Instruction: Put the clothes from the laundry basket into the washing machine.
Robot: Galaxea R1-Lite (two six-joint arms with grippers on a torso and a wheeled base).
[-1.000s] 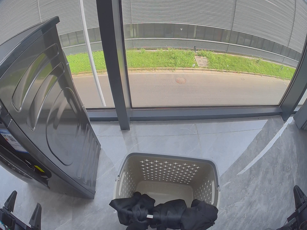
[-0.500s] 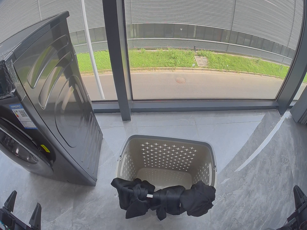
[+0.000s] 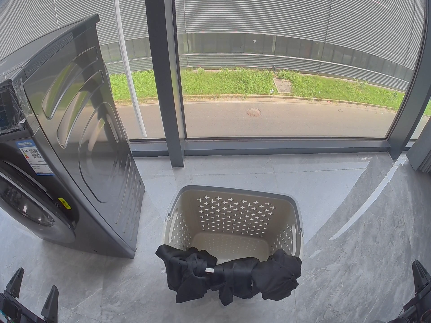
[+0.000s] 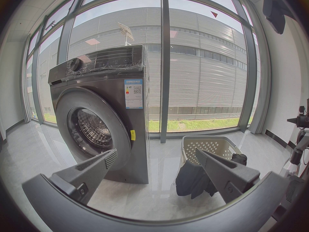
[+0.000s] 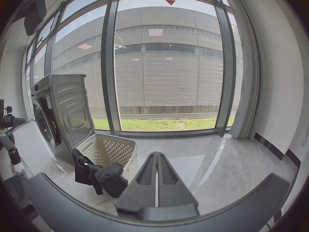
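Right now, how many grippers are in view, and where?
2. The left gripper, open, is low, facing the washing machine; the right gripper, shut, is low to the laundry basket's right.

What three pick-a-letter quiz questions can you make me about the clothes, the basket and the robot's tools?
1. Where are the clothes?
A. Piled deep at the bottom of the basket
B. Draped over the rim of the laundry basket nearest the robot
C. Held up in the air by a tool

2. What colour are the clothes?
A. White
B. Black
C. Red

3. How is the left tool?
A. Open, holding nothing
B. Shut on the clothes
C. Shut on the basket's rim

Answers:
1 B: the head view shows them hanging over the near rim, partly outside the basket.
2 B: every piece is black against the pale basket.
3 A: in the left wrist view it gapes wide with nothing in it.
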